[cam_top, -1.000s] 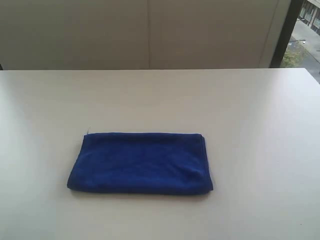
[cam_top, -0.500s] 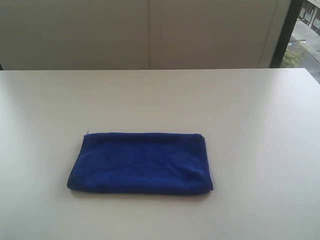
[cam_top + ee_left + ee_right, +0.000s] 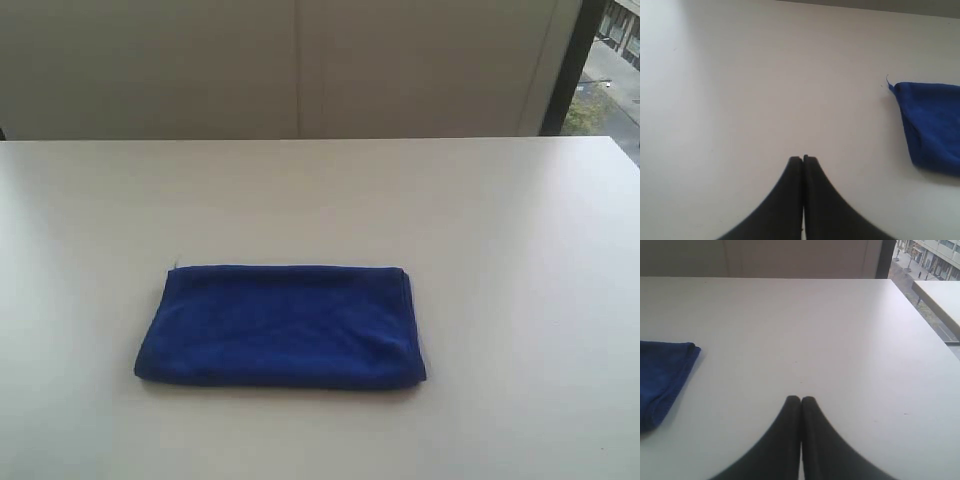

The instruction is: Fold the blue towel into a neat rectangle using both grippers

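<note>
1. The left hand (image 3: 803,159), a pair of matte-black tapered fingers, is closed: the two tips press flat together with nothing between them, above bare counter.
2. The right hand (image 3: 801,399), of the same black build, is closed in the same way and grips nothing.
3. The deep royal-blue soft microfibre towel (image 3: 280,325) lies flat on the pale, smooth counter (image 3: 320,190), folded into a thick, wide rectangle with its layered edges showing along one short end.
4. From the left hand, the towel sits ahead and off to one side, well apart from the fingertips; a thin blue thread sticks out from its far left corner.
5. From the right hand, the towel's other short end also lies ahead and off to one side, well apart and untouched.
</note>
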